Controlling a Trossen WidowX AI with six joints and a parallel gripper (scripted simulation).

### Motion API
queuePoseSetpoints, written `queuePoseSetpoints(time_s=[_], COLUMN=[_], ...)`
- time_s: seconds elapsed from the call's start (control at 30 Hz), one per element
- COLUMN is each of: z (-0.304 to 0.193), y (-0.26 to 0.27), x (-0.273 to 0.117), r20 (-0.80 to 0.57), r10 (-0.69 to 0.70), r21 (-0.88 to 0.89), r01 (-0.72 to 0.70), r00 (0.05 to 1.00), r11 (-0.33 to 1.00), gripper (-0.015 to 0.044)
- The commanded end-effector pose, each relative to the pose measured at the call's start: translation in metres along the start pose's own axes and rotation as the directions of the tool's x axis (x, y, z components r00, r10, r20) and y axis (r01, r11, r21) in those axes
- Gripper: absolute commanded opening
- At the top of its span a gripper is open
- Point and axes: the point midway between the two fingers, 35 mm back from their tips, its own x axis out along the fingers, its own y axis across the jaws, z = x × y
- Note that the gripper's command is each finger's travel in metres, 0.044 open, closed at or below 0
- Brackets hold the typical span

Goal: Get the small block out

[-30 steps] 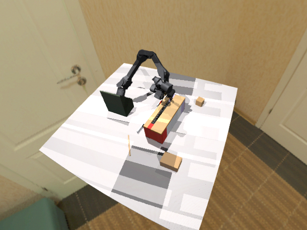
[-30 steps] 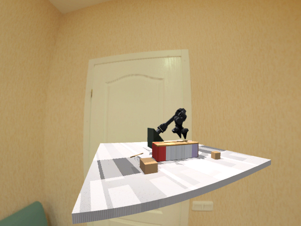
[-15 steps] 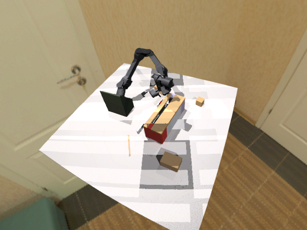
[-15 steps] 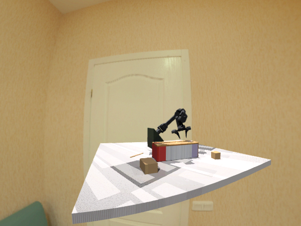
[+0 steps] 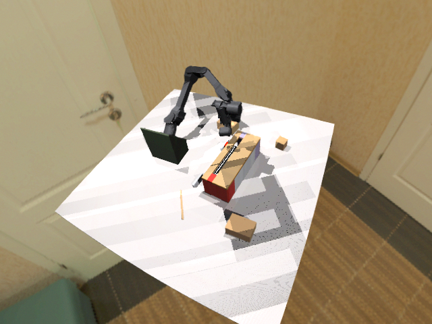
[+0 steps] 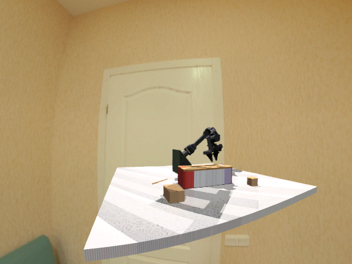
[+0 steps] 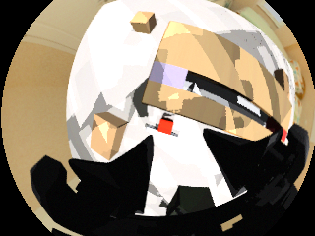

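Above the far, lilac end of the box [image 5: 240, 153], the gripper [image 6: 212, 158] hung in the air, tips down, fingers partly apart with nothing between them. In the wrist view the block [image 7: 165, 126], small, red and square-faced, lay on the table [image 5: 139, 209] just beside that lilac end, out of the box, roughly between the finger lines.

Risks, as I judged them:
- A finger landing on the lid edge or end wall on descent would shove the box.
- An off-centre close could flick the block away, since it's small and the tabletop looked smooth.
- The tan cube [image 7: 108, 134] sat near on the left, so a finger could clip it.

The box was long, with a tan slotted lid, grey ribbed front and red near end.
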Motion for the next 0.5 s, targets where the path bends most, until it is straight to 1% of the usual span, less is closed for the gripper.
queuePoseSetpoints(time_s=[0.0,0.13,0.23,0.33,0.47], z=[-0.0097,-0.0105,-0.0109,-0.0114,-0.0118], y=[0.0104,0.013,0.015,0.0174,0.02], x=[-0.0012,-0.0022,-0.0031,-0.0042,-0.0055], r20=[0.053,0.074,0.091,0.112,0.137], r10=[-0.126,-0.148,-0.165,-0.183,-0.201], r21=[-0.857,-0.959,-0.992,-0.987,-0.924], r01=[0.11,0.111,0.103,0.089,0.052], r00=[0.991,0.986,0.982,0.977,0.97], r11=[0.503,0.262,0.069,-0.131,-0.378], gripper=[0.0285,0.0285,0.0285,0.0285,0.0285])
